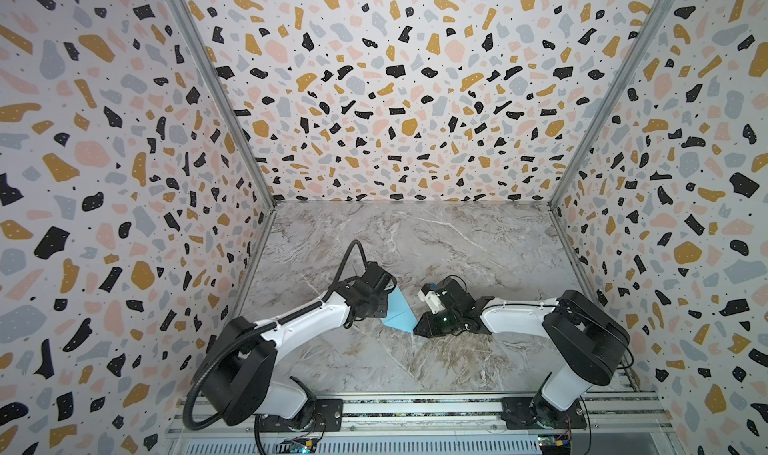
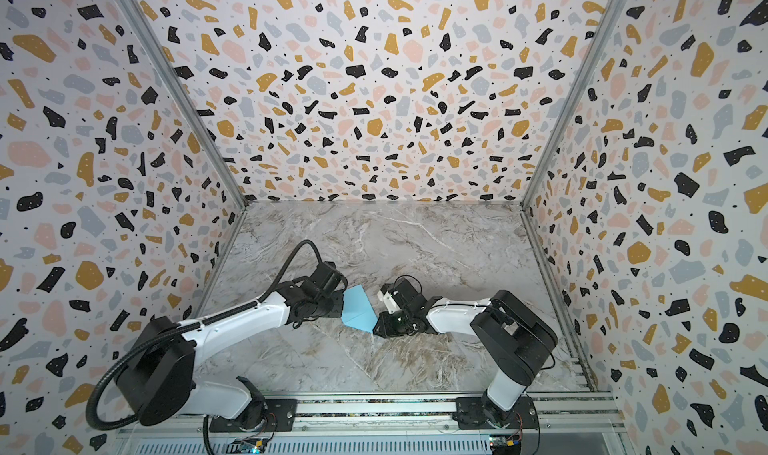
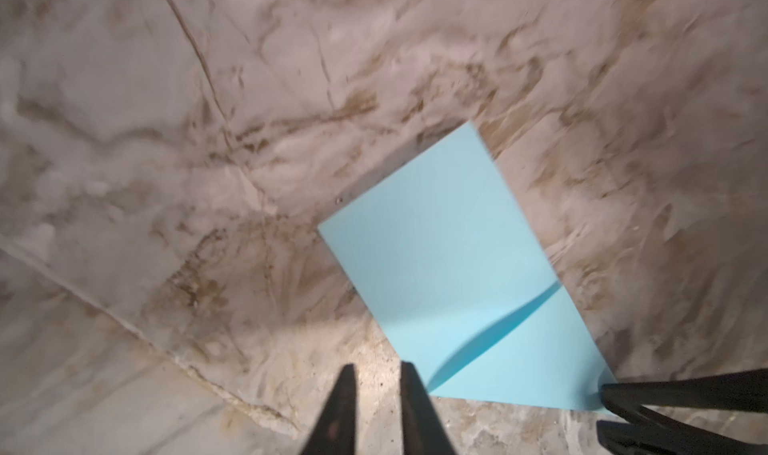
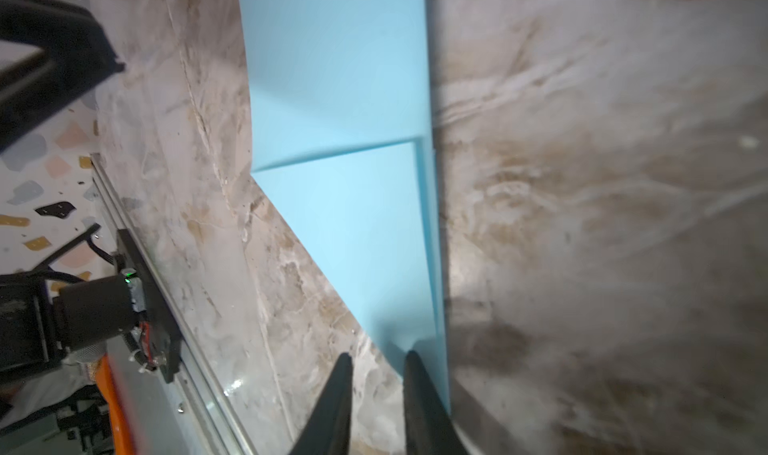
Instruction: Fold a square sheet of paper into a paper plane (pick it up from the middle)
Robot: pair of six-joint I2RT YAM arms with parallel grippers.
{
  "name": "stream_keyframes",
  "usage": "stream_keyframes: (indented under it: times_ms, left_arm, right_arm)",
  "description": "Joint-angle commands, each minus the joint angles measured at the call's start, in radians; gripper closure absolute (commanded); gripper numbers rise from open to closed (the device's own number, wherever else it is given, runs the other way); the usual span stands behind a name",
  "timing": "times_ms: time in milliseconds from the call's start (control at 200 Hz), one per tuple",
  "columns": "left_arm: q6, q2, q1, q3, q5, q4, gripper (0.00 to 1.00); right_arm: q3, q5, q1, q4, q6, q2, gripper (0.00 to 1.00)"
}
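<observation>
In both top views I see the square sheet of paper (image 1: pixel 399 313), partly folded, flat on the table (image 1: pixel 457 245) between the bent left arm (image 1: pixel 307 320) and right arm (image 1: pixel 515 316). Left wrist: left gripper (image 3: pixel 376 365) slightly apart, empty, just beside the sheet. Right wrist: right gripper (image 4: pixel 378 355) parted too, nothing between, right at its corner.

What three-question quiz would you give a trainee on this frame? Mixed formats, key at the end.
1. True or false: the sheet of paper lies fully flat, with no fold anywhere.
2. Where is the paper? A) on the table, between the left gripper and the right gripper; B) lifted clear by the left gripper; C) hanging from the right gripper.
3. What sits between the left gripper's fingertips?
Key: 1 false, a flap is folded over. 2 A. 3 Nothing: bare table shows in the gap, and the paper lies beside it.
</observation>
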Motion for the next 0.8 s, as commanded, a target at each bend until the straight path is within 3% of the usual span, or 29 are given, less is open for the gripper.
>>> stream_keyframes:
  times_ms: [0,70,155,260,496,796]
  left_arm:
    - [-0.046,-0.074,0.030,-0.061,0.044,0.097,0.63]
    - [-0.065,-0.123,0.045,-0.102,0.062,0.146,0.54]
    - [-0.085,-0.173,0.067,-0.160,0.106,0.215,0.35]
    - [-0.112,-0.213,0.087,-0.234,0.194,0.308,0.24]
    - [-0.192,-0.266,0.102,-0.368,0.355,0.480,0.11]
    - [-0.362,-0.255,0.102,-0.532,0.519,0.804,0.09]
  right_arm:
    - [0.009,0.001,-0.007,0.037,-0.067,-0.104,0.67]
    - [-0.011,0.006,-0.010,0.058,-0.090,-0.138,0.63]
    - [-0.033,0.030,-0.010,0.061,-0.138,-0.170,0.58]
    - [-0.042,0.058,-0.010,0.045,-0.217,-0.183,0.52]
    - [0.014,0.038,-0.016,-0.003,-0.423,-0.126,0.47]
    - [0.036,0.015,-0.074,0.035,-0.413,-0.026,0.49]
